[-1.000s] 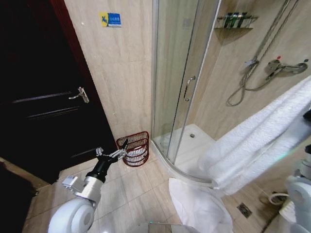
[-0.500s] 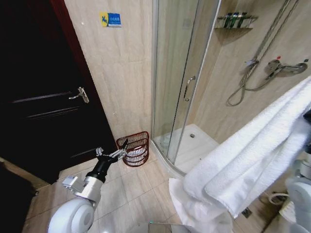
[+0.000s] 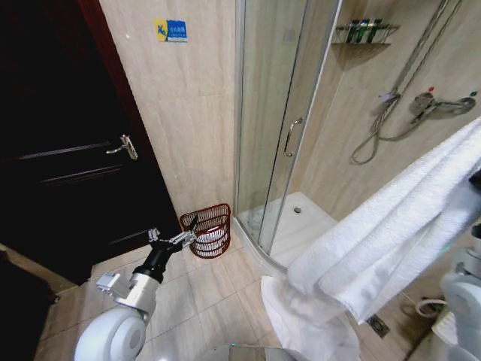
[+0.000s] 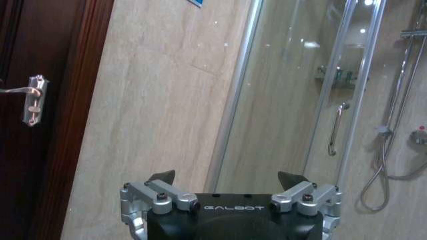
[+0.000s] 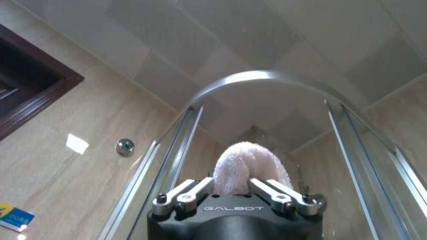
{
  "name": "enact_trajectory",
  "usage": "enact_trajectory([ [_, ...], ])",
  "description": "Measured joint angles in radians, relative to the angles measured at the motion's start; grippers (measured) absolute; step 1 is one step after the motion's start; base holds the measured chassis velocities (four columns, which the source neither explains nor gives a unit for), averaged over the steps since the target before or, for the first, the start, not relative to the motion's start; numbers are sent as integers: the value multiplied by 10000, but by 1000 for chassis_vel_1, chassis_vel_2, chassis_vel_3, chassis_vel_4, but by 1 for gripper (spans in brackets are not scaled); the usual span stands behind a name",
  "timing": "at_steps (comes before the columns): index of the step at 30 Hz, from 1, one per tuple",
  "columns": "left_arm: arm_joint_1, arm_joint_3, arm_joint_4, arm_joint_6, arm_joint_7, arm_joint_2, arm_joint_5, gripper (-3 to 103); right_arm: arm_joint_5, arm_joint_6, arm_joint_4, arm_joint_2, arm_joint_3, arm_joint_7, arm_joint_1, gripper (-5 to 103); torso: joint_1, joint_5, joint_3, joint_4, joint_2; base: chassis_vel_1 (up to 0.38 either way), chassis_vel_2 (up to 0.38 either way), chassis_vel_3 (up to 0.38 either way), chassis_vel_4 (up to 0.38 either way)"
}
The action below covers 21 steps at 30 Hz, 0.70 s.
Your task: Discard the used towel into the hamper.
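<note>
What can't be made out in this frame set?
- Hamper contents: head view, the left end effector overlaps its rim, and the something pale inside is too small to identify.
- Right end effector: in the head view it is cut off by the right edge behind the towel.
- Towel's lower end: head view, it merges with the white cloth on the floor.
- Shelf bottles: too small to read.

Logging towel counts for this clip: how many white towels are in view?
2. One white terry towel hangs from the right gripper, at the right; another white cloth lies on the tiled floor by the shower. Others may be hidden.
</note>
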Motion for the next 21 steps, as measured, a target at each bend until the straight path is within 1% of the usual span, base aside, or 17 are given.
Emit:
enact_trajectory([
  [15,0,0,0,0,0,0,0,100,0,0,-1,0,-1,0,1,7,0,1,0,0,0,0,0,0,0],
  [21,0,0,0,0,0,0,0,100,0,0,-1,0,0,0,1,7,0,1,0,-1,0,72,72,-82,-82],
])
